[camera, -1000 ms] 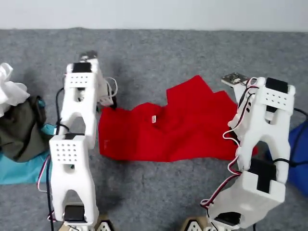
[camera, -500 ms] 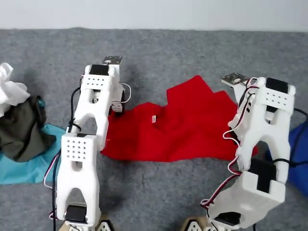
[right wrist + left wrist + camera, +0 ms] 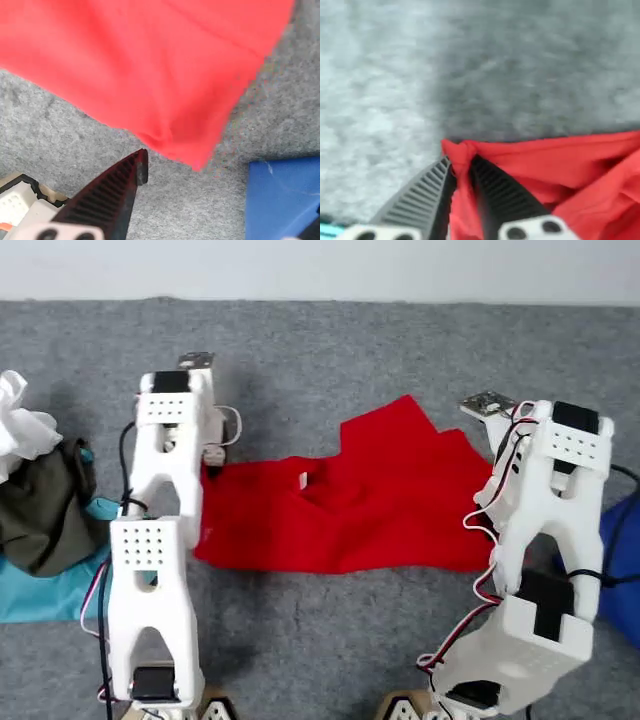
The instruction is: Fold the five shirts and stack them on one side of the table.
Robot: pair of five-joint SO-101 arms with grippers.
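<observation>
Red cloth is bunched between the fingers of my left gripper (image 3: 462, 161). The jaws are nearly closed on one corner of the shirt (image 3: 370, 505), which is twisted into a small knot at the tips. From that corner the fabric runs away in taut folds over the grey table (image 3: 330, 350).

My right gripper (image 3: 225, 197) is wide open and has hold of nothing. One ribbed finger (image 3: 125, 185) hangs over bare table just beside the shirt's far corner, and I cannot tell whether it touches the cloth.

The shirt lies in the middle of the table between my two arms, spread out but not flat. It is plain bright red. Shallow wrinkles cross its middle, and there is a small dip around a white tag (image 3: 303, 480) near the neck. Its near edge runs fairly straight. Its far edge steps up to a peak toward my right arm. The end by my left arm stays broad, with the pinched corner at its far side.

A blue cloth (image 3: 622, 540) lies at the table's edge past my right arm, near the shirt's corner but apart from it. On the other side, beyond my left arm, there is a loose heap well away from the shirt. A white cloth (image 3: 20, 425) is farthest back, a dark cloth (image 3: 40, 510) is against it, and a teal cloth (image 3: 50, 585) lies spread underneath.
</observation>
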